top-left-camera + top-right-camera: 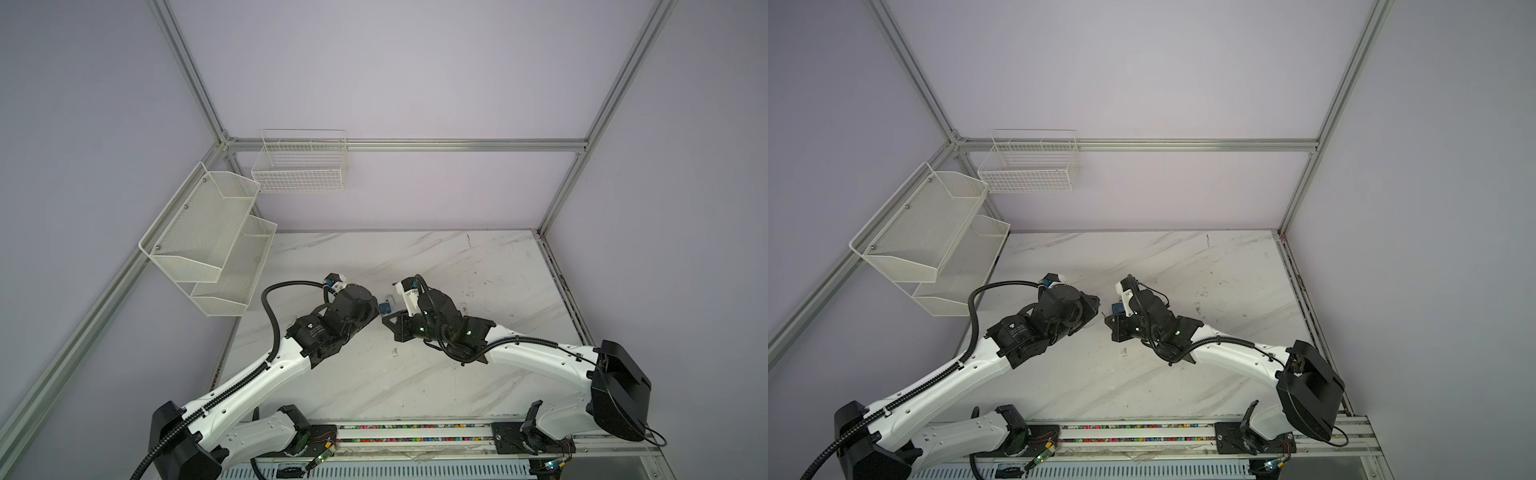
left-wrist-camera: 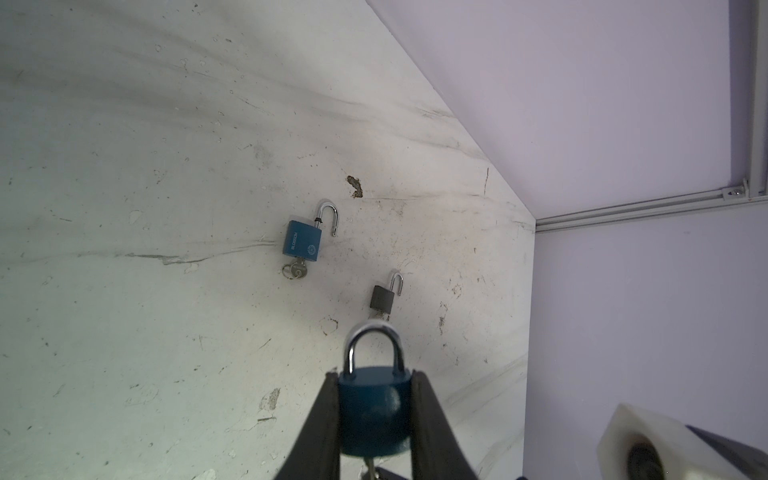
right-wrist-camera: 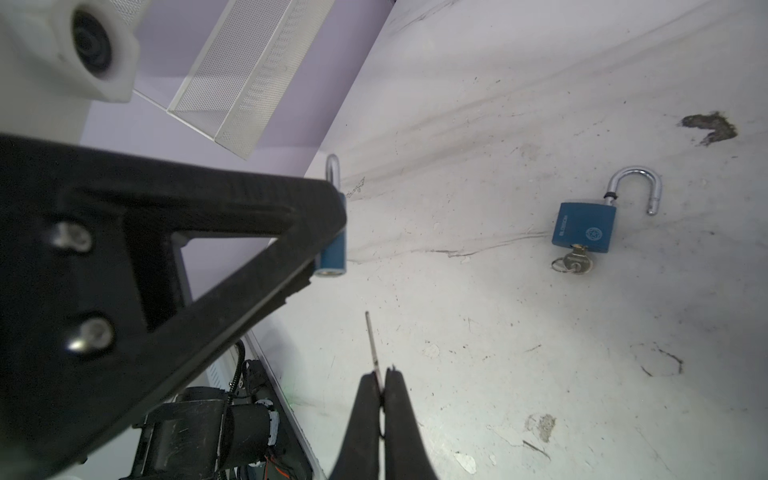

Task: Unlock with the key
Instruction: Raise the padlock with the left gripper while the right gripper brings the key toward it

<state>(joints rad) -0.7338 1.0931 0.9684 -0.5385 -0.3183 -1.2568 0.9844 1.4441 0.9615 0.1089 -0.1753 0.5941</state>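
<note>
My left gripper [image 2: 374,374] is clamped on the blue body of the padlock [image 2: 374,409], one finger on each narrow side. It holds the lock off the table [image 2: 166,166] near the middle of the scene, with the closed shackle pointing far. My right gripper [image 3: 380,374] is pressed together on the key [image 3: 371,340], which I see edge-on as a thin blade sticking out past the tips. What matters for the coming move is that the keyway end [image 3: 330,272] faces near, towards me. It sits just beyond the blade's tip and a little to its left, with a clear gap between them. The lock's long axis and the blade both run near to far, so they look roughly parallel but not yet in line. I judge my right arm should shift left before it pushes far, while my left arm only holds steady. I count three padlocks. One is in my grip, an open blue padlock [image 2: 303,245] lies on the table to the right, and a smaller dark padlock [image 2: 382,298] lies close by it, also open. I count two keys for certain: mine and a second key [image 2: 296,271] in the open blue lock. Whether the dark one has a key I cannot tell.
</note>
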